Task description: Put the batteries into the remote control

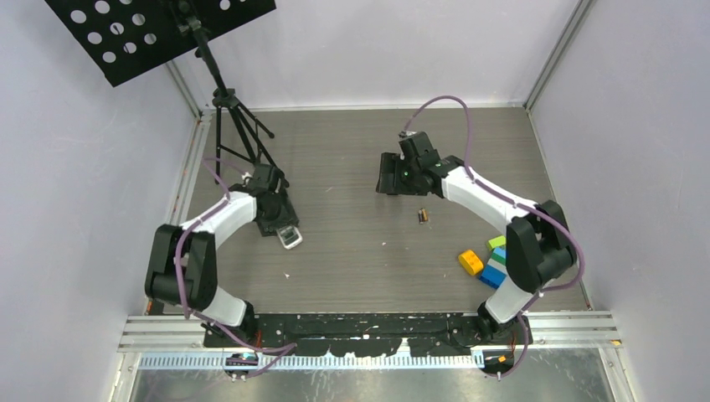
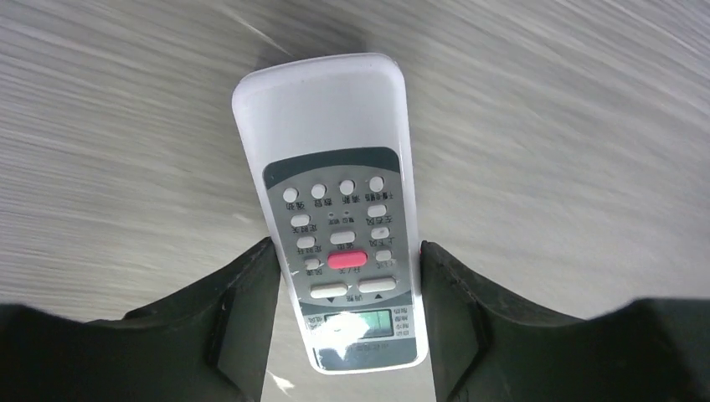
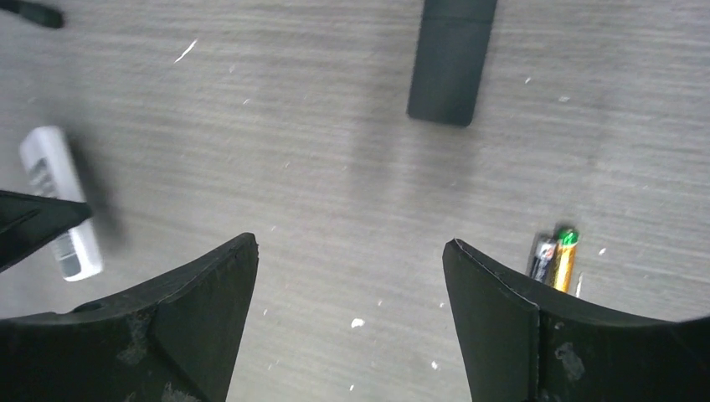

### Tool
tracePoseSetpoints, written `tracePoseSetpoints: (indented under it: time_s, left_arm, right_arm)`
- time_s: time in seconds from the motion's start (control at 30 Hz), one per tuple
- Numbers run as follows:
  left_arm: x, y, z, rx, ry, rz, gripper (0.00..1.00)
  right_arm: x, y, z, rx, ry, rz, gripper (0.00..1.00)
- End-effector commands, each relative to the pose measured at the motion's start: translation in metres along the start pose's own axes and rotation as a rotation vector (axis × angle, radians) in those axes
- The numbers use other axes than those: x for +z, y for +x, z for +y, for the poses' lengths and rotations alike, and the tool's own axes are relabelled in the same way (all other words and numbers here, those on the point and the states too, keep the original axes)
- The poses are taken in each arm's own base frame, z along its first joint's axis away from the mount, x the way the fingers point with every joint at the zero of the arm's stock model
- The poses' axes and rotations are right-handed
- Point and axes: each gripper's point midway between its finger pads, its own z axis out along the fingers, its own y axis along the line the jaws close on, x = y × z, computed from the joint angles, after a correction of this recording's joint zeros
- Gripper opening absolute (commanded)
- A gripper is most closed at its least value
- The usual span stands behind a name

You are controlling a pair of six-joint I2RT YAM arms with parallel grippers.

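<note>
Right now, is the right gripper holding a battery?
No, the right gripper stands open and empty; both batteries lie on the table beside it.

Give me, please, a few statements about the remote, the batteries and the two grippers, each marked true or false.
1. The remote lies buttons-up between the fingers of the left gripper. True.
2. The right gripper is holding a battery. False: its jaws stand open with nothing between them.
3. Two batteries lie side by side on the table, just outside the right gripper's fingers. True.
4. The toy blocks sit beside the left arm. False: they sit by the right arm, at the table's right side.
</note>
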Motion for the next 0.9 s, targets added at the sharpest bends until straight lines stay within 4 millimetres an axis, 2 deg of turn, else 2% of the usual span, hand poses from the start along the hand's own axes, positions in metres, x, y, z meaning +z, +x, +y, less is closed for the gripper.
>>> tracePoseSetpoints:
  time_s: [0.0, 0.07, 0.2, 0.3, 0.4, 0.5, 0.63, 0.87]
  left_arm:
    - [-0.076, 0.019, -0.083, -0.035, 0.44, 0.123, 0.24]
    - [-0.113, 0.017, -0.113, -0.084, 0.618, 0.158, 0.23]
    - [-0.181, 0.002, -0.148, -0.191, 0.854, 0.195, 0.21]
    - [-0.221, -0.008, -0.168, -0.264, 1.023, 0.24, 0.21]
    - [-0.255, -0.015, -0.185, -0.315, 1.183, 0.302, 0.2]
    - [-0.297, -0.017, -0.2, -0.277, 1.373, 0.357, 0.18]
    - [-0.334, -0.01, -0.207, -0.205, 1.505, 0.439, 0.15]
    - [-0.382, 0.008, -0.213, -0.129, 1.665, 0.513, 0.12]
  right_arm:
    - [-0.048, -0.012, 0.037, 0.024, -0.211, -0.076, 0.87]
    - [-0.068, -0.016, 0.054, 0.048, -0.332, -0.129, 0.88]
    - [-0.112, -0.026, 0.088, 0.141, -0.597, -0.258, 0.93]
    - [-0.14, -0.034, 0.101, 0.266, -0.744, -0.328, 0.97]
    - [-0.162, -0.035, 0.119, 0.357, -0.911, -0.315, 0.98]
    - [-0.173, -0.039, 0.127, 0.453, -1.013, -0.301, 0.98]
    - [-0.204, -0.057, 0.134, 0.516, -1.177, -0.391, 0.98]
    - [-0.238, -0.07, 0.146, 0.376, -1.347, -0.543, 0.99]
